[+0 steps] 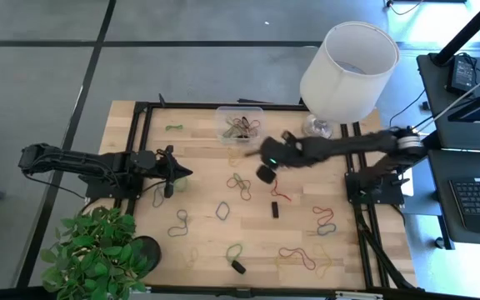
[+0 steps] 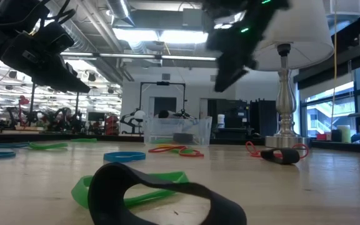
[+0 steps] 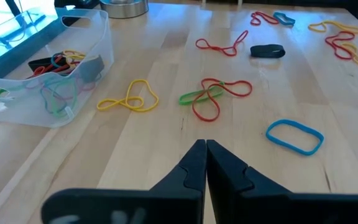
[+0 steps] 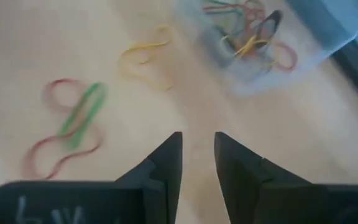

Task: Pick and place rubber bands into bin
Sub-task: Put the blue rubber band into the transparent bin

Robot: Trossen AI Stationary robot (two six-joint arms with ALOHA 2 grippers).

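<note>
Many rubber bands lie loose on the wooden table: a yellow one [image 3: 129,96], a red and green tangle [image 3: 213,96] [image 1: 240,185], and a blue one [image 3: 294,135]. The clear bin [image 1: 240,125] [image 4: 272,37] stands at the far middle of the table with several bands inside. My right gripper [image 4: 197,149] [image 1: 255,155] hangs in the air just on the near side of the bin, slanting down, open by a narrow gap with nothing between its fingers. My left gripper [image 3: 205,152] [image 1: 182,173] waits shut at the table's left, above the wood.
A white lampshade on a metal stand [image 1: 348,67] rises at the far right, next to the bin. Small black blocky pieces [image 1: 274,208] [image 1: 238,267] lie among the bands. A potted plant [image 1: 98,250] covers the near left corner. Black frame rails [image 1: 144,125] border the table.
</note>
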